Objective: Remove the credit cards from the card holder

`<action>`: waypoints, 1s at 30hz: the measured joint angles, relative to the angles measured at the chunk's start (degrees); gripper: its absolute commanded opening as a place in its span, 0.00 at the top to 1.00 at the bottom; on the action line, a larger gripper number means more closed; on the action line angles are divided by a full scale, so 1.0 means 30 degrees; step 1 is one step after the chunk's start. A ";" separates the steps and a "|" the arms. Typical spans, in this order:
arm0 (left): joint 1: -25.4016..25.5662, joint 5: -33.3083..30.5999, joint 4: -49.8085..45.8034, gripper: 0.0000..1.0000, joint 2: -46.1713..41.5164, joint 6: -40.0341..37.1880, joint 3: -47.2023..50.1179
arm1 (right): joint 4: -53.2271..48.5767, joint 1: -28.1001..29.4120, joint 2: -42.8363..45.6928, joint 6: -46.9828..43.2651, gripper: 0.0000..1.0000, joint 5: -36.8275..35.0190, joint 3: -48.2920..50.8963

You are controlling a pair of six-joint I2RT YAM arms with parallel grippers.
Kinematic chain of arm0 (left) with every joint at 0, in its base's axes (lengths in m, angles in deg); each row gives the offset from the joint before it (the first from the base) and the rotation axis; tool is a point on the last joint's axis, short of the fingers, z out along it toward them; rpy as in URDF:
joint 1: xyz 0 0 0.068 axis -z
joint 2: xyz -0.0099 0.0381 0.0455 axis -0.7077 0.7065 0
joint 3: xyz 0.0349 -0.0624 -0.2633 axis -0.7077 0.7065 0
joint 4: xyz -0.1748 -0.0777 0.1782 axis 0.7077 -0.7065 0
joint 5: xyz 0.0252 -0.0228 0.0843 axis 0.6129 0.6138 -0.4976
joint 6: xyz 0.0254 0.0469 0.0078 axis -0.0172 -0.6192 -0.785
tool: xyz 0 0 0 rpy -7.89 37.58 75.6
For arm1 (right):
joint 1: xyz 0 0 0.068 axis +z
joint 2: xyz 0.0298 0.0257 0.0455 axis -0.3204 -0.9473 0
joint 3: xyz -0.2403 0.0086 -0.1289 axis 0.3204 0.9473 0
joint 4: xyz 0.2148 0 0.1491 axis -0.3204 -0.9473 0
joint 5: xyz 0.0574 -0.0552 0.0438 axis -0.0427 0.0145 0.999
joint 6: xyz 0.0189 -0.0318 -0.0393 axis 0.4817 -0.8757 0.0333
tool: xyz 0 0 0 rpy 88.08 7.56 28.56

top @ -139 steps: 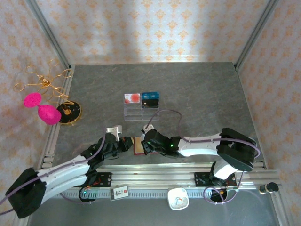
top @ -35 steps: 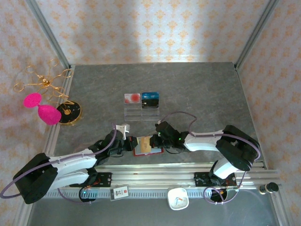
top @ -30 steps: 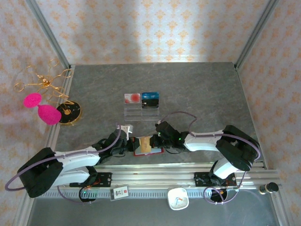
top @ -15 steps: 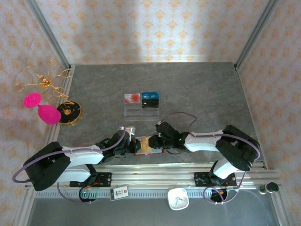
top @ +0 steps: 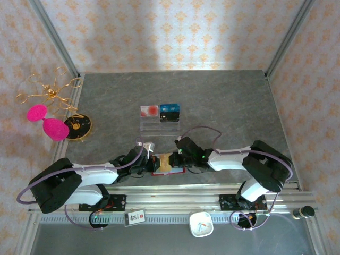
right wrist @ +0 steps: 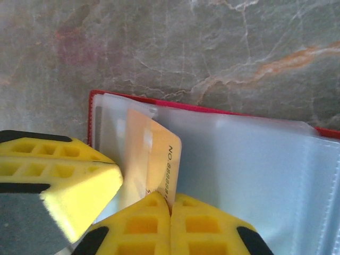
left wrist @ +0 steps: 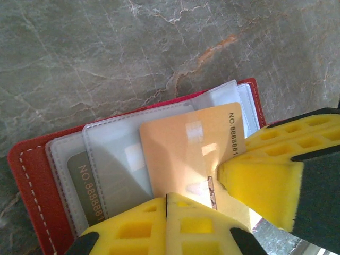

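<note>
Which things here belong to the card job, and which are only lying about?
Job:
- red holder, open on the table
- gold card, partly out of its sleeve
- grey card, in a sleeve
- left claw
- right claw

Lying about:
- clear stand with red-and-white card and blue card
- pink things
- gold wire
- dark disc

Three cameras, all looking at the red card holder (top: 167,163)

One camera sits high up behind the two arms and looks down on the whole grey table (top: 223,101), so the card holder looks tiny a little below the middle. The left wrist camera hangs very close over the card holder (left wrist: 32,170), looking straight down past its own yellow fingers (left wrist: 265,183). The right wrist camera is just as close over the card holder (right wrist: 212,111), with its own yellow fingers (right wrist: 58,175) low in view. All three see the card holder and its gold card (left wrist: 191,149).
</note>
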 measured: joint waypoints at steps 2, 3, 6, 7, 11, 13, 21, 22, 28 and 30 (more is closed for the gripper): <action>0.0044 -0.0007 0.0000 1.00 0.0000 -0.0029 0.0000 | 0.0051 -0.0284 0.0590 0.0000 1.00 -0.0007 0.0452; 0.0044 0.0000 0.0000 1.00 0.0000 -0.0058 0.0000 | 0.0058 -0.0452 0.0889 0.0000 1.00 -0.0015 0.0758; 0.0044 0.0000 0.0007 1.00 0.0000 -0.0066 0.0000 | 0.0044 -0.0714 0.1392 -0.0015 1.00 -0.0131 0.1377; 0.0044 0.0007 0.0007 1.00 0.0000 -0.0066 0.0000 | 0.0051 -0.0721 0.1537 -0.0066 1.00 -0.0211 0.1508; 0.0044 0.0007 0.0007 1.00 0.0000 -0.0066 0.0000 | -0.0007 -0.0758 0.2331 -0.0226 1.00 -0.0612 0.1945; 0.0044 0.0007 0.0007 1.00 0.0000 -0.0066 0.0000 | -0.0168 -0.0758 0.2732 -0.0372 1.00 -0.0867 0.2047; 0.0044 0.0000 -0.0131 1.00 -0.0211 -0.0066 0.0000 | -0.1100 -0.0809 0.5253 -0.1821 1.00 -0.1610 0.2084; 0.0044 0.0000 -0.0219 1.00 -0.0379 -0.0066 0.0000 | -0.1173 -0.0838 0.5741 -0.2120 1.00 -0.1661 0.2084; 0.0044 -0.0066 -0.0423 0.92 -0.2055 -0.0095 0.0000 | -0.1734 -0.0896 0.7497 -0.3847 1.00 -0.1472 0.1851; 0.0036 -0.0066 -0.0459 0.82 -0.3133 -0.0284 0.0007 | -0.2040 -0.0896 0.7592 -0.4524 1.00 -0.1129 0.1501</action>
